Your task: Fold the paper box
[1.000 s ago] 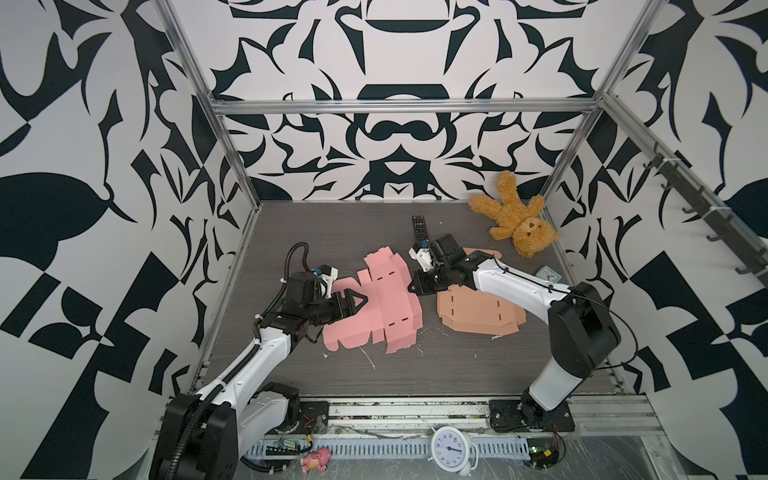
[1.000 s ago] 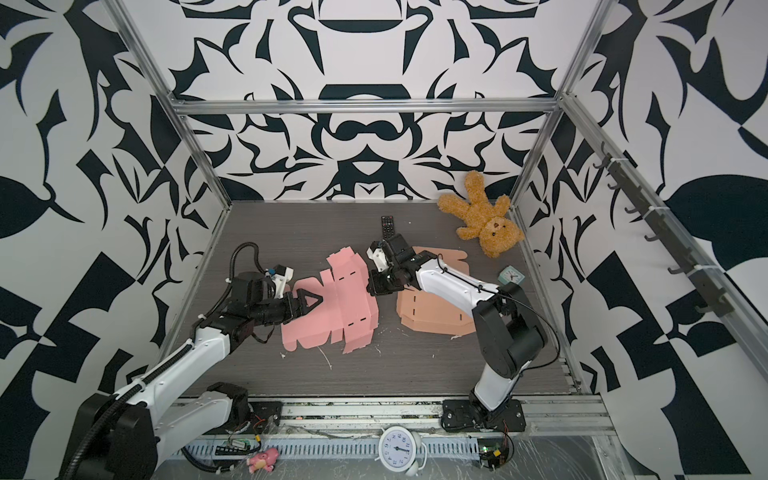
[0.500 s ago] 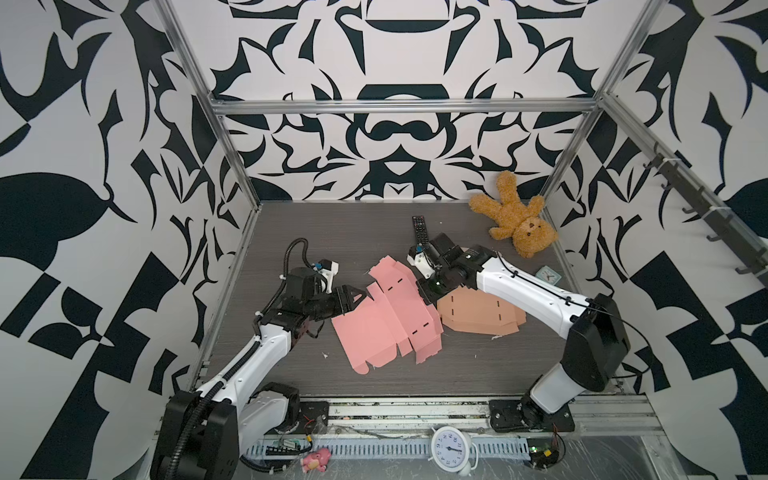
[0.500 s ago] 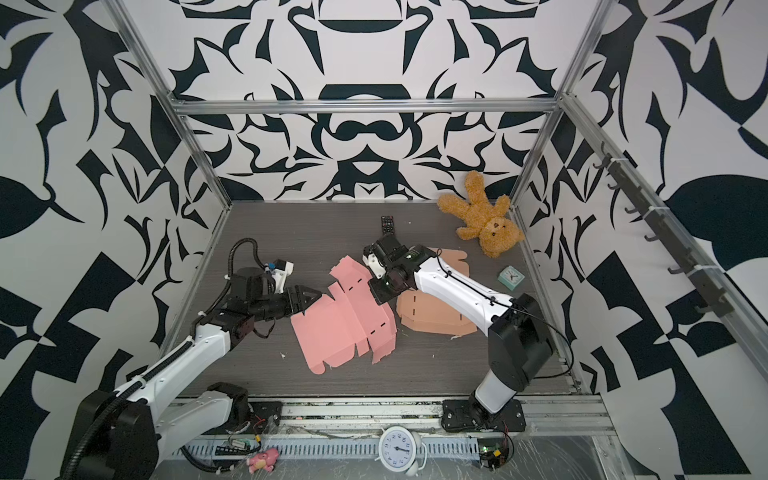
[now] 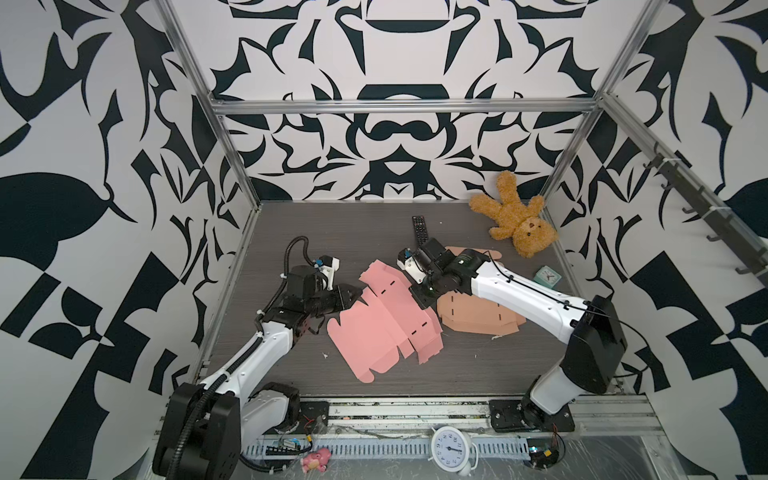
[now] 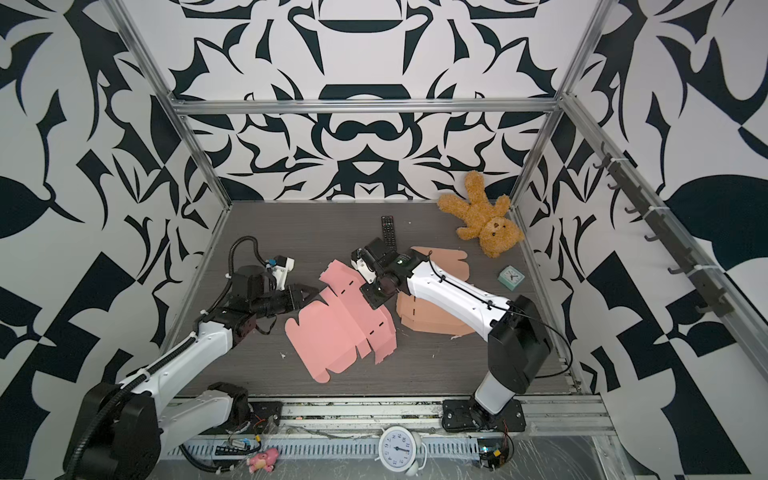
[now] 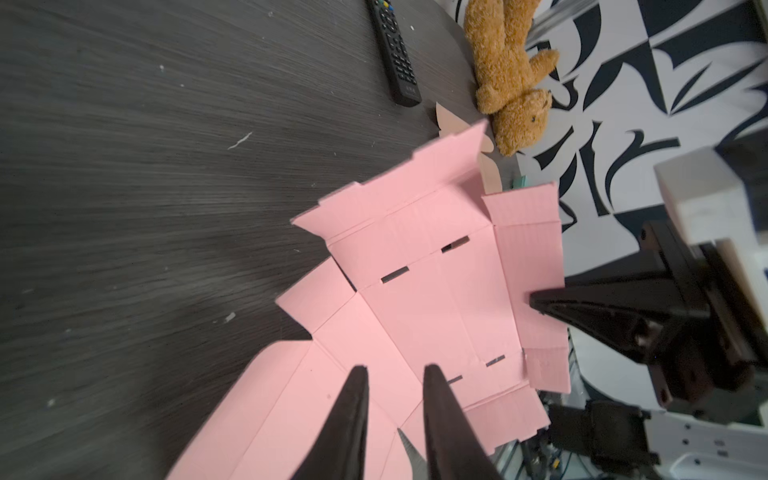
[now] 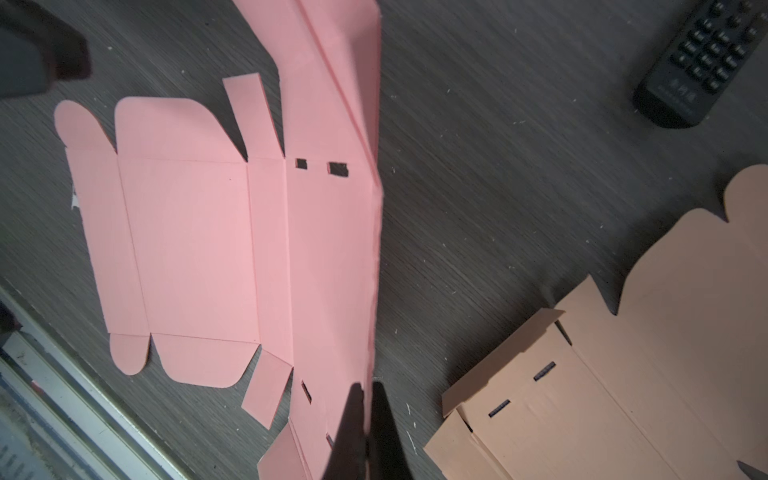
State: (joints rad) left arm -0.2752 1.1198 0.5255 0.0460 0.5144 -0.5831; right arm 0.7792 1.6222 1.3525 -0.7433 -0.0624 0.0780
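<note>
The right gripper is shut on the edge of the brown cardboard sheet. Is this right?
No. The right wrist view shows the right gripper shut on the edge of the pink cardboard sheet; the brown sheet lies beside it.

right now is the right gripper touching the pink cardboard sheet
Touching. The right wrist view shows the right gripper closed, with the raised edge of the pink cardboard sheet pinched between its fingertips.
</note>
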